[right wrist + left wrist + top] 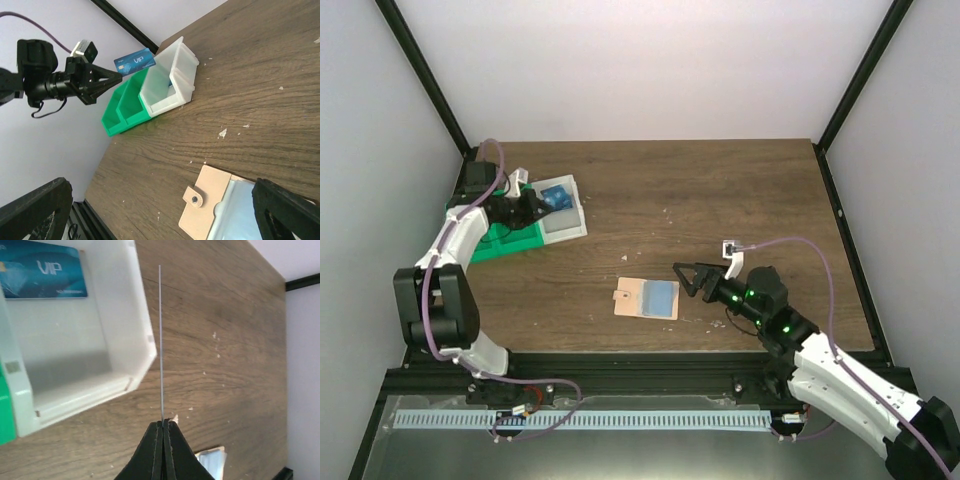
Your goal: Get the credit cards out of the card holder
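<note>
While pinching one credit card [135, 61] in the clenched left gripper [119, 76], holding it up by the white bin [142, 330], next to the green bin [120, 117]. Reads edge-on from left wrist view. Got a second credit card [42, 270] lying flat inside that white bin. Got card holder [648, 298] flat mid table [740, 200], tab facing left. Got right gripper [682, 282] spread wide, empty, just beside holder's right edge.

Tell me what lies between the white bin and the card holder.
Between white bin and card holder: only bare table with pale flecks, shown in top external and right wrist views.
</note>
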